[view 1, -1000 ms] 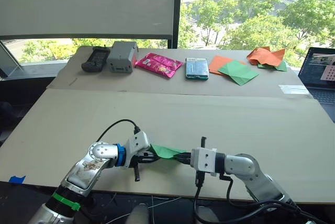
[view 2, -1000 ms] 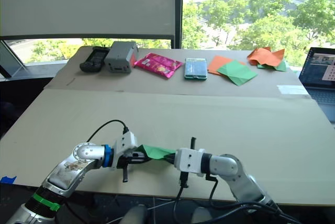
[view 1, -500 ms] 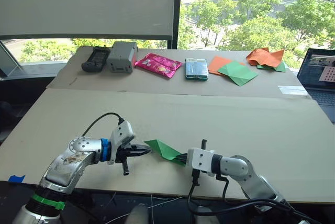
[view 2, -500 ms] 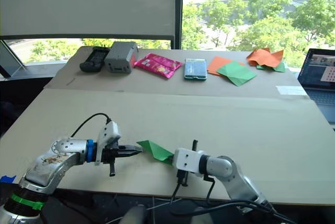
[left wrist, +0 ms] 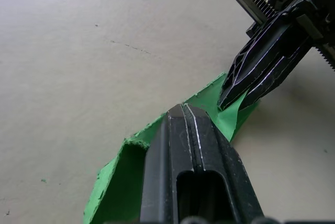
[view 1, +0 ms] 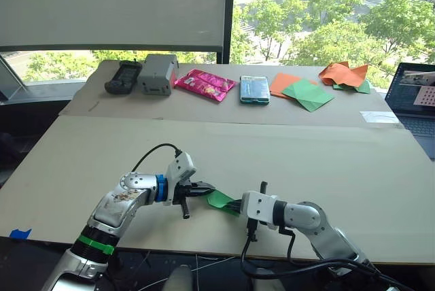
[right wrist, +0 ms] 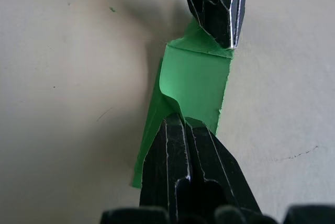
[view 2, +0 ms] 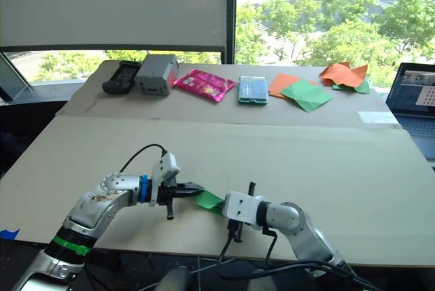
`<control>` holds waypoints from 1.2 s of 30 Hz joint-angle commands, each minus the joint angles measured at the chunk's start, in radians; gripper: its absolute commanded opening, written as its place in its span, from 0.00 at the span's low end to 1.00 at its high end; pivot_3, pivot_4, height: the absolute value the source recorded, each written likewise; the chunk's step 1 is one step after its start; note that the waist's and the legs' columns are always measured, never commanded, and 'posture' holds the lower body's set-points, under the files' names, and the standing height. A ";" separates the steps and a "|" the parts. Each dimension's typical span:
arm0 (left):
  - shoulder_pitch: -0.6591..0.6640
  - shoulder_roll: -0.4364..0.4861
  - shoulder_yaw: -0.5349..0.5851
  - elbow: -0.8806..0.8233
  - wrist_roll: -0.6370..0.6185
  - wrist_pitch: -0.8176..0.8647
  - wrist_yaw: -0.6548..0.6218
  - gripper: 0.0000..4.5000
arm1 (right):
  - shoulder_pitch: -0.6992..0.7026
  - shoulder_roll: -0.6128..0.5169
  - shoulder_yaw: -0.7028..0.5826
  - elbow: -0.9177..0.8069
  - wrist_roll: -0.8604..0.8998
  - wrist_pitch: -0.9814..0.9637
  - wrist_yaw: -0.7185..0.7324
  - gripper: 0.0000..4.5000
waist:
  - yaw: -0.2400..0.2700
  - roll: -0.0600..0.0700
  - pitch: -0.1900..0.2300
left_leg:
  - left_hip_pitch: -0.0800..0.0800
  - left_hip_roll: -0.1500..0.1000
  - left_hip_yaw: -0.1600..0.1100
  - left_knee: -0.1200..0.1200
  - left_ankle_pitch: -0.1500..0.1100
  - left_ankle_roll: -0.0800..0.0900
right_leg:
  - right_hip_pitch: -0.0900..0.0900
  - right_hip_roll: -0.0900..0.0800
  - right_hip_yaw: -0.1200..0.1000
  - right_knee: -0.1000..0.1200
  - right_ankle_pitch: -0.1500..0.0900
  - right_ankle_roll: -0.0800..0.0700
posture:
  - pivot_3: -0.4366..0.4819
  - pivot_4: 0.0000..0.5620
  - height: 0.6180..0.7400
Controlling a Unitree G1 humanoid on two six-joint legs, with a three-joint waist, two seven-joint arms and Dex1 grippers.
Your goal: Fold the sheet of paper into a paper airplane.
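The sheet of paper is bright green and folded down to a small creased wedge, close to a paper airplane in shape. It lies low over the cardboard table near the front edge. My left gripper is shut, empty, over its left end. From the right, my right gripper is shut on the other end. The left wrist view has the paper under my own shut fingers, with the right gripper pinching the far corner. In the right wrist view the paper spans between both grippers' tips.
Along the back table stand a black device, a grey box, a pink packet, a teal box, flat orange and green sheets and crumpled orange paper. A laptop sits at the far right. Blue tape marks the front left edge.
One second ago only the right gripper held the paper, with the shut left one at its left end. Half a second ago the left gripper had drawn back left; now it has returned, still shut, over the left end. The right kept hold.
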 commanded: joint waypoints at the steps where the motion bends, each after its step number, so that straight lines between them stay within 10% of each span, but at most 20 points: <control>1: -0.016 -0.003 -0.022 0.035 0.043 -0.060 -0.011 0.00 | 0.012 0.000 0.007 -0.011 0.003 0.039 0.011 0.07 | 0.000 0.000 0.000 | 0.000 0.000 0.000 0.000 0.000 0.000 | 0.000 0.000 0.000 0.000 0.000 0.000 | 0.48 0.27 0.72; 7: -0.006 -0.008 -0.052 0.091 0.092 -0.118 -0.020 0.00 | 0.018 -0.007 -0.023 -0.103 0.078 0.126 0.051 0.50 | 0.004 0.000 0.000 | -0.001 0.000 0.000 0.000 0.000 0.000 | 0.000 0.000 0.000 0.000 0.000 0.000 | 0.48 0.27 0.72; 16: 0.012 -0.015 -0.060 0.122 0.124 -0.157 -0.023 0.00 | -0.086 0.139 -0.167 -0.191 0.357 0.514 -0.002 0.50 | 0.005 0.001 -0.001 | -0.001 0.000 0.000 0.000 0.000 0.000 | 0.000 0.000 0.000 0.000 0.000 0.000 | 0.48 0.27 0.72; 22: 0.017 -0.018 -0.058 0.116 0.126 -0.157 -0.016 0.00 | -0.143 0.158 -0.108 -0.083 0.304 0.571 -0.064 0.01 | 0.011 0.002 -0.002 | -0.002 0.000 0.000 0.000 0.000 0.000 | 0.000 0.000 0.000 0.000 0.000 0.000 | 0.48 0.27 0.72; 36: 0.032 -0.011 -0.058 0.090 0.128 -0.148 -0.006 0.00 | -0.135 0.116 0.001 0.024 0.235 0.593 -0.087 0.01 | 0.009 0.004 -0.007 | -0.002 -0.001 0.000 0.000 0.000 0.000 | -0.001 0.000 0.000 0.000 0.000 0.000 | 0.48 0.27 0.72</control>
